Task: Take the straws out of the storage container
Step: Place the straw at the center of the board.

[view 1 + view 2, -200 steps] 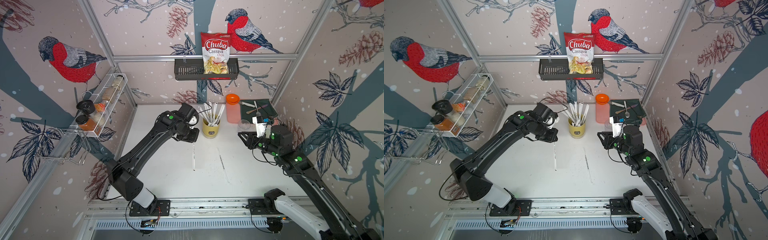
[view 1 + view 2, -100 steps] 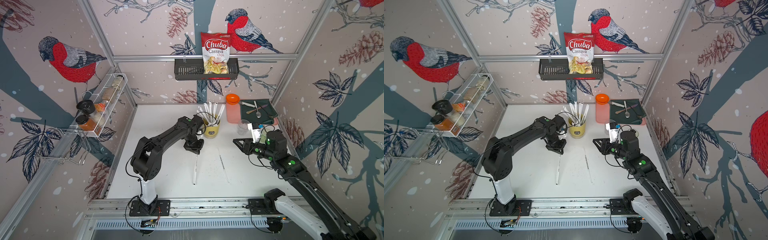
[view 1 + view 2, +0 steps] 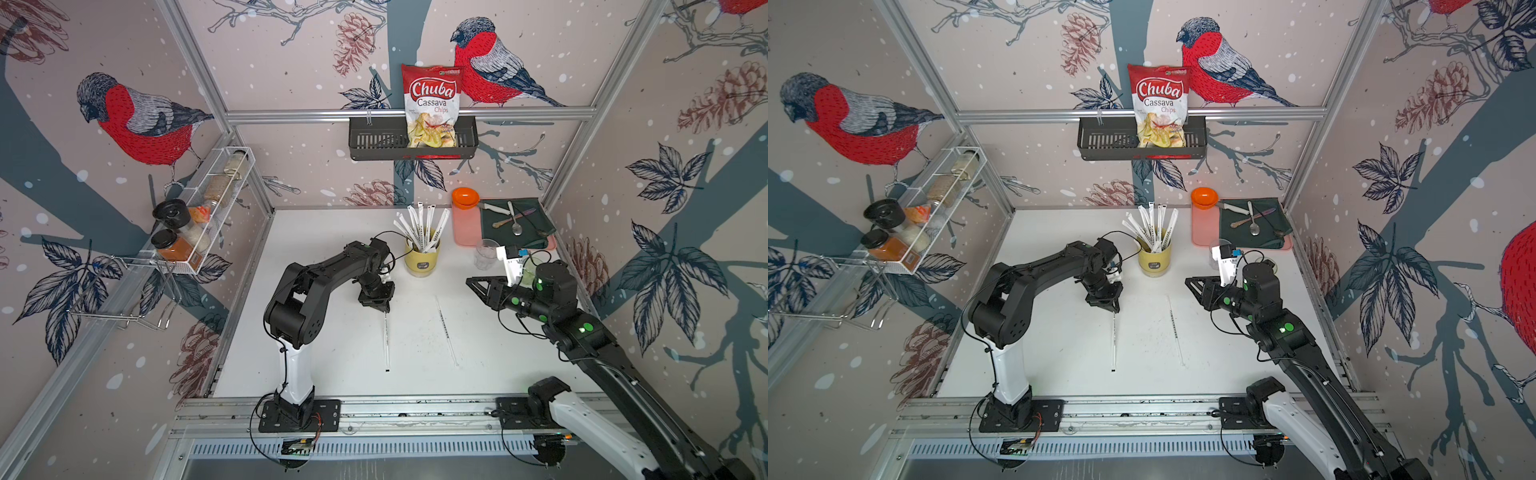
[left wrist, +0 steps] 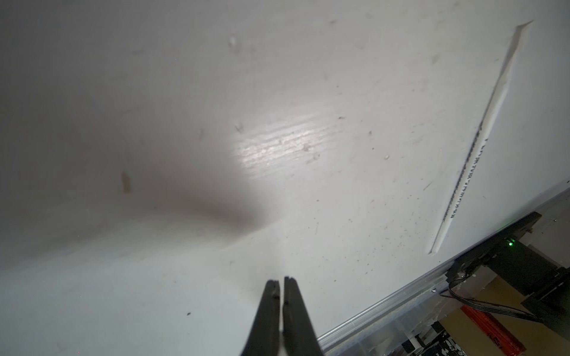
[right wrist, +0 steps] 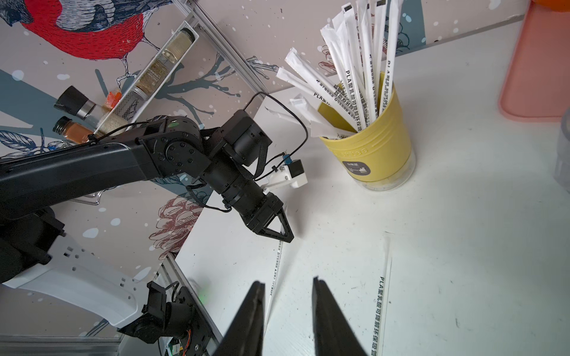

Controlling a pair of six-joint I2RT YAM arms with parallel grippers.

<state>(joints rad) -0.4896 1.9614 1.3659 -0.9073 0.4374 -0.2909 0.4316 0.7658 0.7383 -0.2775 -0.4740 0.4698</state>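
1. Two straws (image 3: 386, 340) are outside the storage container (image 3: 421, 261), one flat on the counter and one in the left hand, near each other but apart.
2. Many more straws stand fanned inside the storage container, which is upright toward the back of the counter.
3. Left hand (image 3: 383, 308) points down, fingers together, holding one straw near its upper end.
4. Right hand (image 5: 288, 282) hovers over the counter, fingers apart, nothing between them.
5. Clear glass (image 3: 485, 254) and pink tray with an orange bowl stand near the container.
6. Black wall basket (image 3: 374, 141) holds a chips bag (image 3: 432, 104); wire rack (image 3: 224, 174) holds spice jars (image 3: 176, 245).
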